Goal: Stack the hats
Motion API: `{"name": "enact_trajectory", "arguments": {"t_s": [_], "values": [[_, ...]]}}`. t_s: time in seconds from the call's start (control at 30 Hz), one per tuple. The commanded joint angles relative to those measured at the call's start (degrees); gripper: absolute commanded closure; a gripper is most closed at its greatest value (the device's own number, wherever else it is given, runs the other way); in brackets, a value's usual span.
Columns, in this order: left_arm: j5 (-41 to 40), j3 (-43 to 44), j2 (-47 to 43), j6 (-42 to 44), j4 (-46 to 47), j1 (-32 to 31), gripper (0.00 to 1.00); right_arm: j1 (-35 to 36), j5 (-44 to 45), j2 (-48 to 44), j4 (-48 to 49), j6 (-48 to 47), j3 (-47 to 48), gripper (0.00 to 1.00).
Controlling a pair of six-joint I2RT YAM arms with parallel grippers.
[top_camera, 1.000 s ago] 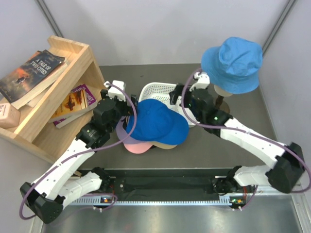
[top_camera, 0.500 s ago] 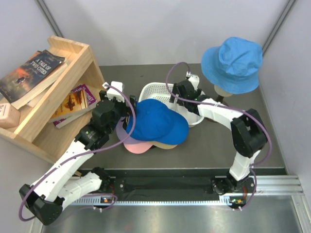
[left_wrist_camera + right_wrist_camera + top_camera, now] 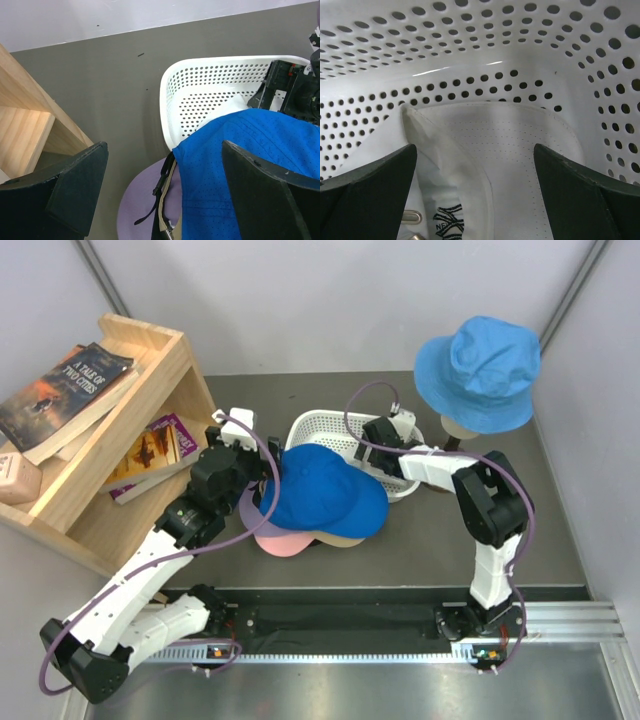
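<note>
Stack sits near table center: royal blue cap (image 3: 325,490) on top, with lavender (image 3: 247,508), pink (image 3: 285,544) and tan (image 3: 340,540) edges poking out under it at 8, 7 and 6 o'clock. In the left wrist view a dark strap and a tan edge show beneath the blue; we can't tell if the strap belongs to a black cap.

The white cap (image 3: 490,160) is the one left out. It lies in the white basket (image 3: 320,425), just beyond the stack at 12 to 1 o'clock. The blue cap's rear overlaps the basket's near rim, so the approach has to come from the far side or from above.

That explains our right gripper (image 3: 475,200): it's dipped into the basket, jaws spread wide and holding nothing, fingers either side of the white cap's crown, lined up for a pinch. No contact visible yet.

Our left gripper (image 3: 162,195) hovers at the stack's 9 o'clock edge, also spread wide and empty, straddling the lavender brim and blue crown. We read that as standing by to steady the pile, or just parked out of the way.

The bucket hat (image 3: 480,370) on the mannequin stand at 2 o'clock isn't part of this.

Risk: soft fabric, so a shallow pinch may grab only a fold and drag the basket.
</note>
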Motion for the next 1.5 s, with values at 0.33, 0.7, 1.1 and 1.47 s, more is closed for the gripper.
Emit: {"name": "enact_trajectory", "arguments": {"t_s": [0.33, 0.7, 1.1, 1.47], "values": [[-0.36, -0.79, -0.11, 0.71, 3.40, 0.07, 0.01, -0.57, -3.03, 1.77, 3.94, 0.78, -1.18, 0.40], [-0.45, -1.06, -0.90, 0.71, 3.48, 0.16, 0.01, 2.33, -2.52, -8.96, 6.93, -3.44, -1.89, 1.00], [-0.27, -1.05, -0.91, 0.62, 3.40, 0.07, 0.01, 3.21, -0.23, -19.42, -0.98, -8.72, -2.75, 0.97], [1.05, -0.97, -0.38, 0.00, 3.40, 0.07, 0.01, 0.93, -13.32, -27.06, -2.40, -2.32, -14.79, 0.31]]}}
